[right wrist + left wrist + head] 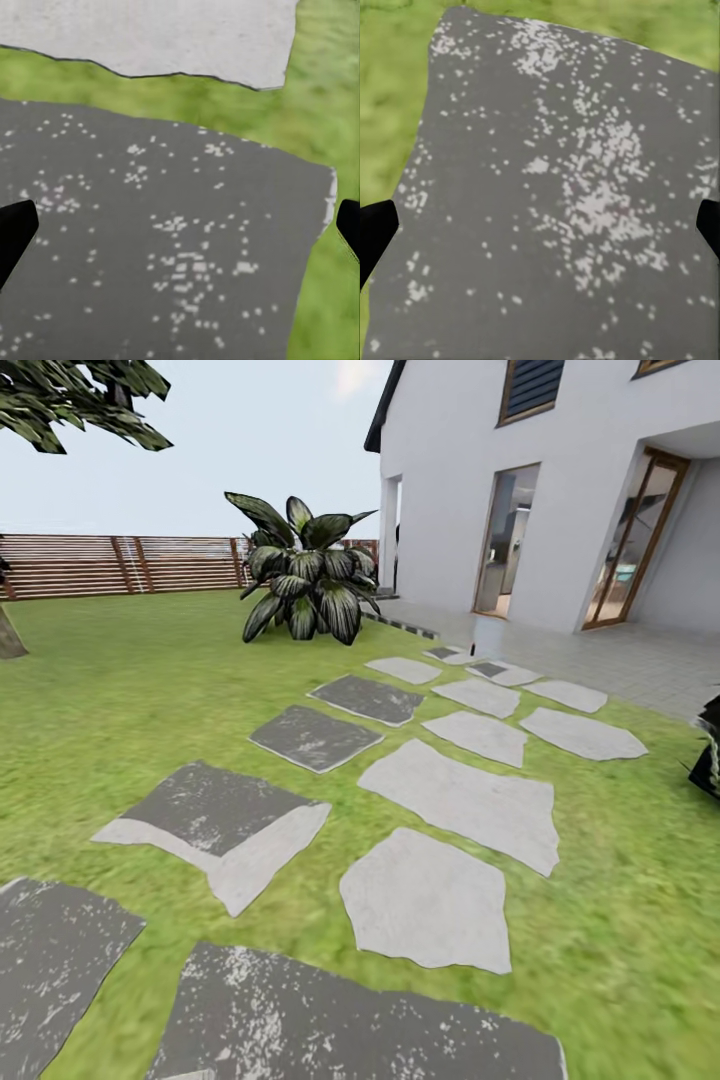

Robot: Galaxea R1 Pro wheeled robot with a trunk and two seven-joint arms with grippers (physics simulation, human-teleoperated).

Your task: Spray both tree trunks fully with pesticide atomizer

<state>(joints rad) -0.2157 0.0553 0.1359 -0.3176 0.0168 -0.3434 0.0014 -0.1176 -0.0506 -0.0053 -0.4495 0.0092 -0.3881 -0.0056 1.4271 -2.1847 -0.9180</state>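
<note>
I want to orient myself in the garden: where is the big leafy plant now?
In the head view the big leafy plant stands on the grass left of the white house, before the wooden fence, beyond the stone slabs.

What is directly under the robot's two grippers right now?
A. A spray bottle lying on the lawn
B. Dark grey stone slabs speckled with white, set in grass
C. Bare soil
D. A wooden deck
B: both wrist views look down between open fingertips onto a dark grey slab flecked white, edged by grass.
</note>
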